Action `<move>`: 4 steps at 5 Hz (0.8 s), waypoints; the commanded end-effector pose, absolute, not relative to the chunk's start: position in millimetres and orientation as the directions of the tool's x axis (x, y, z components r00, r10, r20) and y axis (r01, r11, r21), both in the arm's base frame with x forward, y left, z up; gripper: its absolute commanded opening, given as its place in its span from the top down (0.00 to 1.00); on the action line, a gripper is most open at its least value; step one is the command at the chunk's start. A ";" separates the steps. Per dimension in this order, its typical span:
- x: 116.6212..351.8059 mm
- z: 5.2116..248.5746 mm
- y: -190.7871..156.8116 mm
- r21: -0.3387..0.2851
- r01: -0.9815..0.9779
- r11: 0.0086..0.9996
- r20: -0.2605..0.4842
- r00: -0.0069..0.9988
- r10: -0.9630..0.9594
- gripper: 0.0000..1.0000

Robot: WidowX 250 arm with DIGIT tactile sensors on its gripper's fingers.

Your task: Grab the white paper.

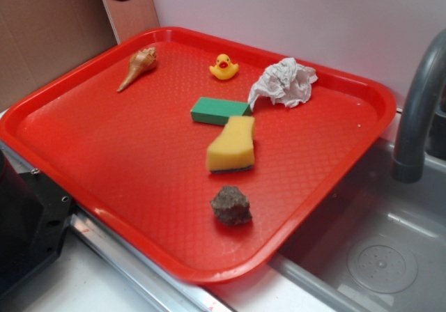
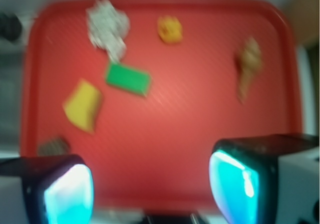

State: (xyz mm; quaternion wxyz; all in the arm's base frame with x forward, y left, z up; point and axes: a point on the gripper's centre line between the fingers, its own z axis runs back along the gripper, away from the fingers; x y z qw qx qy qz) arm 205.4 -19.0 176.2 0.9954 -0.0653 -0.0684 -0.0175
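Hovering high above the red tray [image 2: 165, 149], the gripper [image 2: 150, 186] has its jaws spread wide, holding nothing.
Far from it, the white paper [image 1: 284, 82] lies crumpled at the tray's back edge, long axis roughly square to that rim, near the rubber duck [image 1: 224, 67]; a grey sink [image 1: 376, 256] and faucet [image 1: 418, 110] adjoin.
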 end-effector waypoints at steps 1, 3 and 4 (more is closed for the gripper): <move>281.9 142.5 -59.8 -0.125 0.085 0.988 0.219 0.974 -0.056 0.00; 320.7 87.0 -71.9 0.002 0.073 0.997 0.206 0.976 -0.072 0.00; 334.2 69.8 -73.1 0.014 0.084 0.996 0.207 0.975 -0.085 0.00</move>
